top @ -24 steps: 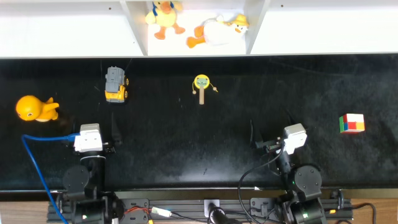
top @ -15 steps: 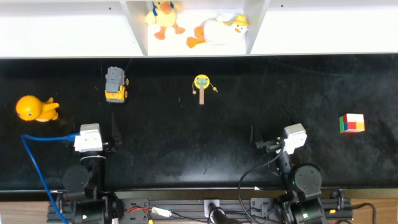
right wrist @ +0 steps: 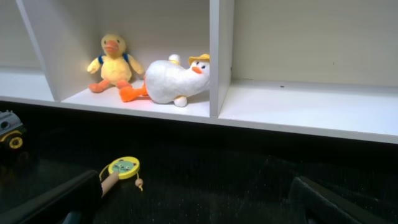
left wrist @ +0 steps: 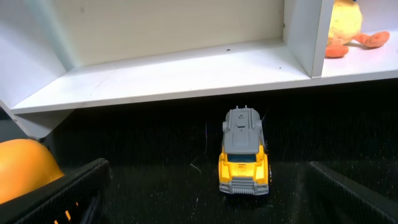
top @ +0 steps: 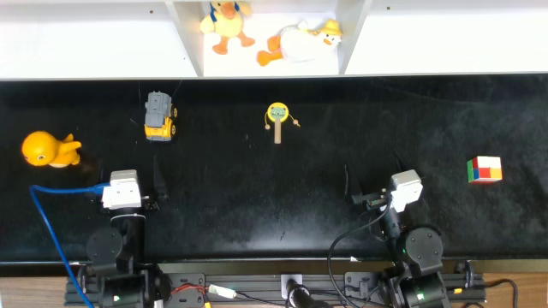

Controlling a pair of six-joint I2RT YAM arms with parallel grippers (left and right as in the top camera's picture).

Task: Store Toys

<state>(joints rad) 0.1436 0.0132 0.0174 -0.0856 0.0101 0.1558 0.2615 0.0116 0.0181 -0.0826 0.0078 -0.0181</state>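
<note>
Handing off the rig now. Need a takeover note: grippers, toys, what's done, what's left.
Left gripper: open, empty, facing the yellow-and-grey toy truck.
Right gripper: open, empty, raised over the black table.
Done: yellow plush duck and white plush goose are in the middle compartment of the white shelf.
Left, all on the table: truck, orange rounded plastic toy far left, yellow round rattle drum with wooden handle mid-table, multicoloured cube right.

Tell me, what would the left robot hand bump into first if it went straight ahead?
Probably the white shelf. The toy truck sits on the table just ahead of the open left gripper, nearer than the white shelf behind it, but the hand would pass above it.
</note>
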